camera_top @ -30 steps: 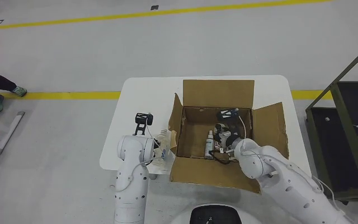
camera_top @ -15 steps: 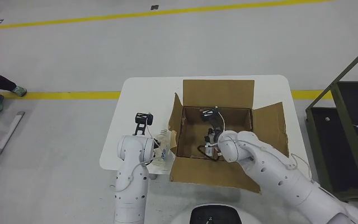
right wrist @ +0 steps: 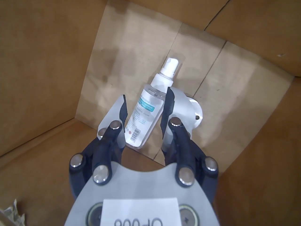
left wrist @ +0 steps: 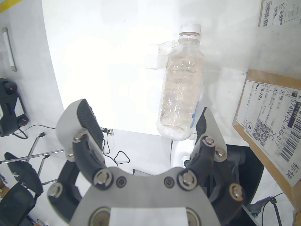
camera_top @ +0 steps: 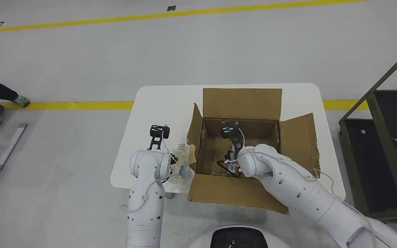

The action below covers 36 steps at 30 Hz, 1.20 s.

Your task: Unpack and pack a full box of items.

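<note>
Observe the clear, white-nozzled spray bottle lying on the box floor. The right gripper fingers straddle it, half parted and unclamped. The left gripper fingers are spread wide.

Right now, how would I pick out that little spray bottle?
Find the open cardboard box on the white table. On its floor lies a small clear spray bottle, straddled by the open right end effector. Unlike the ribbed water bottle outside the box, it has a white pump top and teal label.
</note>
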Available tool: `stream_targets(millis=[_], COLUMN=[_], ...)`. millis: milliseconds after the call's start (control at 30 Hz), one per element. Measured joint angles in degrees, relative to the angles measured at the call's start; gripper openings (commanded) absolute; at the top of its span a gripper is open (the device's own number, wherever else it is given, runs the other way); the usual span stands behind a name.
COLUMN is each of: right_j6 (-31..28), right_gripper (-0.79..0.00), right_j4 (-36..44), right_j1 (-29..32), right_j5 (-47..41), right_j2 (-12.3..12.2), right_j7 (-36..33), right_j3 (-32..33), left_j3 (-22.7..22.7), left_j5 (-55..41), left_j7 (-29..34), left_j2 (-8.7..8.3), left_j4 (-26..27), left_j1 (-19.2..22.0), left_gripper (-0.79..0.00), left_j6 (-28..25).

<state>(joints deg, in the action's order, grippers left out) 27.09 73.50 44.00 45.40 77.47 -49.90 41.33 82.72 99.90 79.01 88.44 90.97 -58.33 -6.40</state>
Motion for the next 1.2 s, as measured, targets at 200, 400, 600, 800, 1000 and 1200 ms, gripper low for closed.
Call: stream_targets(millis=[200, 400, 600, 800, 1000, 1200], right_j6=[-0.2, -0.9, -2.6, -3.9, -4.4, -5.0], right_gripper=[-0.416, -0.409, -0.403, -0.465, -0.785, -0.785], right_j4=[-2.6, -5.3, -8.5, -11.6, -13.4, -10.3], right_j1=[-0.5, -1.2, -2.3, -3.4, -4.3, -3.3], right_j5=[-0.5, -0.8, -1.2, -1.5, -1.3, -1.9], right_j2=[1.3, 2.4, 3.6, 4.8, 5.7, 5.3], right_j7=[0.7, 0.9, 1.1, 1.2, 1.5, 3.5], right_j3=[-1.3, -2.2, -2.9, -3.6, -3.7, -0.7], left_j3=[0.0, 0.0, 0.0, 0.0, 0.0, 0.0], left_j5=[0.0, 0.0, 0.0, 0.0, 0.0, 0.0], left_j7=[0.0, 0.0, 0.0, 0.0, 0.0, 0.0], left_j2=[0.0, 0.0, 0.0, 0.0, 0.0, 0.0], left_j4=[0.0, 0.0, 0.0, 0.0, 0.0, 0.0], left_j1=[0.0, 0.0, 0.0, 0.0, 0.0, 0.0], left_gripper=[0.0, 0.0, 0.0, 0.0, 0.0, 0.0], left_j6=[0.0, 0.0, 0.0, 0.0, 0.0, 0.0])
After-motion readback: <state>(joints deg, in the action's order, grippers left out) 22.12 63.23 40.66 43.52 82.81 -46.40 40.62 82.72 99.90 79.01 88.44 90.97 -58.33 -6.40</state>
